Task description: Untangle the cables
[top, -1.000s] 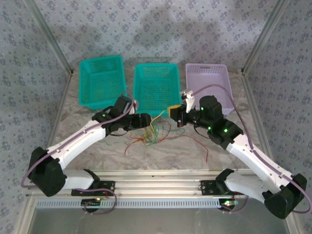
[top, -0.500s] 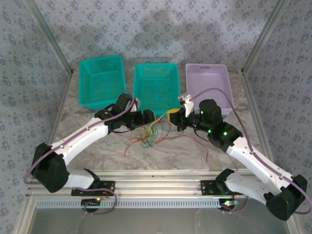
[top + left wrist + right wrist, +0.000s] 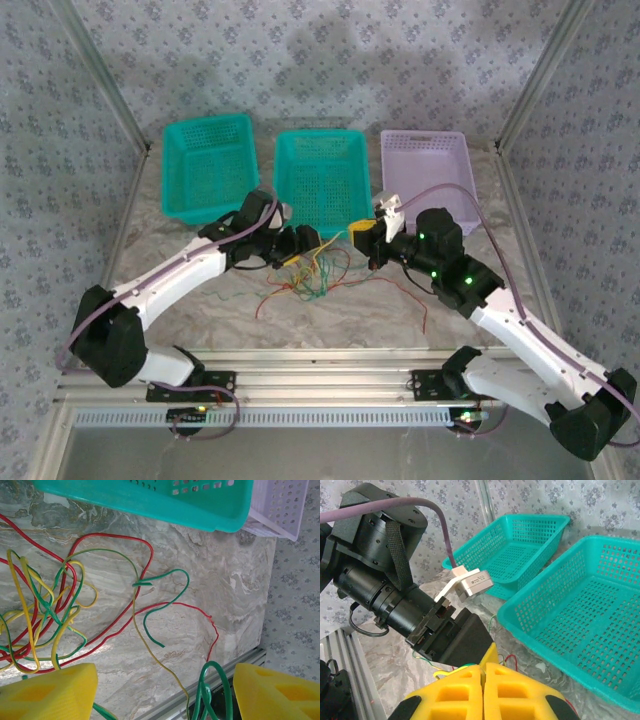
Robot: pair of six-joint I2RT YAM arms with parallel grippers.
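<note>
The cables (image 3: pixel 306 280), thin red, green and yellow wires, lie knotted on the marble-patterned table between my two grippers. My left gripper (image 3: pixel 312 243) hovers over the knot, open. In the left wrist view its yellow fingers stand wide apart around the left gripper (image 3: pixel 162 695) midpoint. The tangle (image 3: pixel 50 605) lies to the left, and a green loop (image 3: pixel 214 663) and a thin yellow strand hang between the fingers, untouched. My right gripper (image 3: pixel 350 237) is shut. In the right wrist view the right gripper (image 3: pixel 483 667) has its pads pressed together on yellow and green strands (image 3: pixel 440 672) sticking out at the tip.
Three baskets stand behind the tangle: a teal one (image 3: pixel 207 122) at left, a teal one (image 3: pixel 320 134) in the middle, a lilac one (image 3: pixel 424 135) at right. One red wire (image 3: pixel 424 312) trails toward the aluminium rail (image 3: pixel 330 360) at the near edge. The two grippers are some way apart.
My left gripper has moved right and a little farther back, closing in on the right gripper. The right gripper shifted slightly and stayed shut. The tangle lies as before.
</note>
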